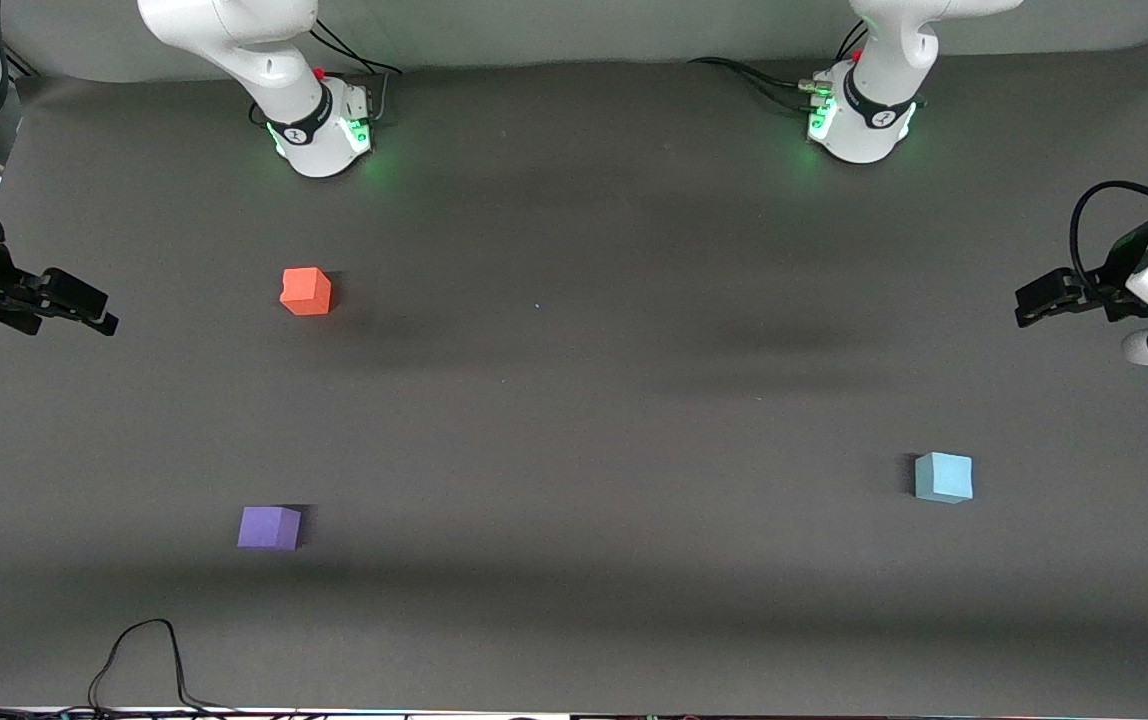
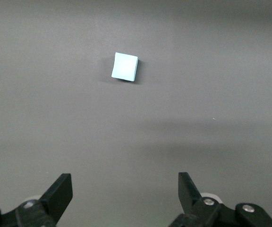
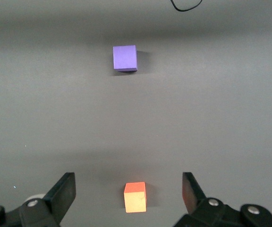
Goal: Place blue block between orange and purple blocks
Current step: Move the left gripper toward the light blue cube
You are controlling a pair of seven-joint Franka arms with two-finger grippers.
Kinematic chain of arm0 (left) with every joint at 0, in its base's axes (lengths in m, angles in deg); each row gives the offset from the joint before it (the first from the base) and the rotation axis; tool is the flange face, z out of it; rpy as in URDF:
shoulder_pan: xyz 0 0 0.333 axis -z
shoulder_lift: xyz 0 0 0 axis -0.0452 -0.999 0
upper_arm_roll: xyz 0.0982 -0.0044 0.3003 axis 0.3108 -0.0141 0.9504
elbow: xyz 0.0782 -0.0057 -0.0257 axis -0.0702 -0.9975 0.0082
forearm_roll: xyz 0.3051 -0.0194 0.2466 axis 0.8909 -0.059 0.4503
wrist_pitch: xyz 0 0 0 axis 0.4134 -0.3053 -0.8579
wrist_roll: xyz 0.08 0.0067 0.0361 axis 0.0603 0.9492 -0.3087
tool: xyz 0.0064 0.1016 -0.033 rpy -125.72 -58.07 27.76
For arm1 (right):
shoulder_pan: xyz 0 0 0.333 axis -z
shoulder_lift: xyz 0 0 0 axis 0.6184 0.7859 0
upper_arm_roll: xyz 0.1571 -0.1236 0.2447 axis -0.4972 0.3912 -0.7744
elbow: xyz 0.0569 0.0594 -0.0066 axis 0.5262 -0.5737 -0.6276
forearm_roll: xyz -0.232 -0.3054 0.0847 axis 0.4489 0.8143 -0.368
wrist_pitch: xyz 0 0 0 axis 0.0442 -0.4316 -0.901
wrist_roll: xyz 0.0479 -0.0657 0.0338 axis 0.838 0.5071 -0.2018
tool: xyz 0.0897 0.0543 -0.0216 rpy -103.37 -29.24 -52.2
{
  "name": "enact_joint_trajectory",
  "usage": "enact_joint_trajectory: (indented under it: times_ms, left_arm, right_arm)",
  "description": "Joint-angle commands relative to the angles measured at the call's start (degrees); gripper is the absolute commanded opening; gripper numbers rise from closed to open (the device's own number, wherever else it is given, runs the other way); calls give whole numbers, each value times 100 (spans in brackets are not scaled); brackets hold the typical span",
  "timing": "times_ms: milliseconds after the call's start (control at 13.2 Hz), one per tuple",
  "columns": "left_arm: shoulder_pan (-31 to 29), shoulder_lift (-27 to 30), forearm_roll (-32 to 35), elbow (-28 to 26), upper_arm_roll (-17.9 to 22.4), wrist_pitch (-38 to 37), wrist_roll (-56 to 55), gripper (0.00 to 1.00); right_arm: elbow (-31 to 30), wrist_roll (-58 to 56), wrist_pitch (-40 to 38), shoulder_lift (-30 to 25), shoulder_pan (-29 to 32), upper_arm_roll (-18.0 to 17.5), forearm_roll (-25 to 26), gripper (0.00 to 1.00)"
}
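The blue block [image 1: 943, 476] sits on the dark table toward the left arm's end, and also shows in the left wrist view [image 2: 125, 67]. The orange block [image 1: 306, 291] and the purple block [image 1: 269, 527] sit toward the right arm's end, the purple one nearer the front camera. Both show in the right wrist view, orange [image 3: 135, 197] and purple [image 3: 125, 58]. My left gripper [image 1: 1022, 308] [image 2: 125, 189] is open and empty, up in the air, apart from the blue block. My right gripper [image 1: 97, 311] [image 3: 128, 177] is open and empty, up in the air, apart from the orange block.
A black cable [image 1: 144, 655] loops on the table's front edge near the purple block; it also shows in the right wrist view [image 3: 185, 5]. The two arm bases [image 1: 319, 130] [image 1: 859, 120] stand along the table's back edge. The table [image 1: 584, 400] is dark grey.
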Motion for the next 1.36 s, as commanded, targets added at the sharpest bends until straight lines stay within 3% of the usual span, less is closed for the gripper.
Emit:
enact_joint_trajectory:
  times_ms: [0, 303, 834, 1289]
  left_arm:
    - [26, 76, -37, -3, -4, -71, -63, 100]
    - [-18, 41, -54, -3, 13, -62, 216, 100]
    - [-150, -415, -55, 76, 66, 632, 499, 100]
    - [-317, -1469, -55, -55, 66, 1589, 587, 100]
  right_arm:
    - [-61, -64, 71, -62, 37, -7, -86, 100]
    - [-61, -72, 62, -53, 37, -7, -86, 100]
    - [-61, -64, 62, -36, 37, 72, -95, 100]
    - [-61, -64, 36, -36, 45, 72, -95, 100]
